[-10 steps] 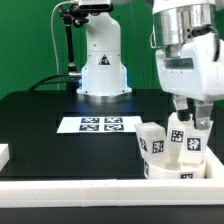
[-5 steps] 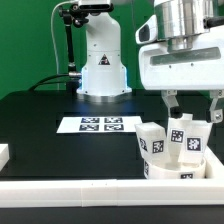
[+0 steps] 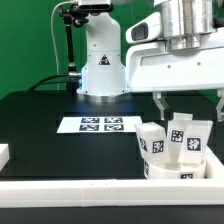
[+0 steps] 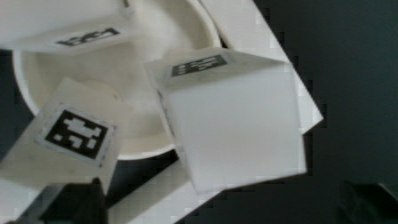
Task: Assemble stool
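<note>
The stool stands at the exterior view's right near the front rail. Its round white seat (image 3: 172,168) lies flat, with three short white legs (image 3: 186,136) bearing tag markers standing on it. My gripper (image 3: 190,104) hovers just above the legs, open and empty, with its fingers spread wide and touching nothing. In the wrist view the seat (image 4: 151,95) shows in the upper left of the frame, with the tagged legs (image 4: 235,125) rising from it. My dark fingertips (image 4: 68,205) show at the frame's edge, and the gripper (image 4: 222,212) holds nothing.
The marker board (image 3: 100,124) lies flat on the black table in the middle. The robot base (image 3: 101,65) stands behind it. A long white rail (image 3: 90,190) runs along the front edge. A white block (image 3: 3,153) sits at the exterior view's left edge.
The gripper has turned about its wrist, keeping its fingers spread wide. The legs and seat have stayed in place.
</note>
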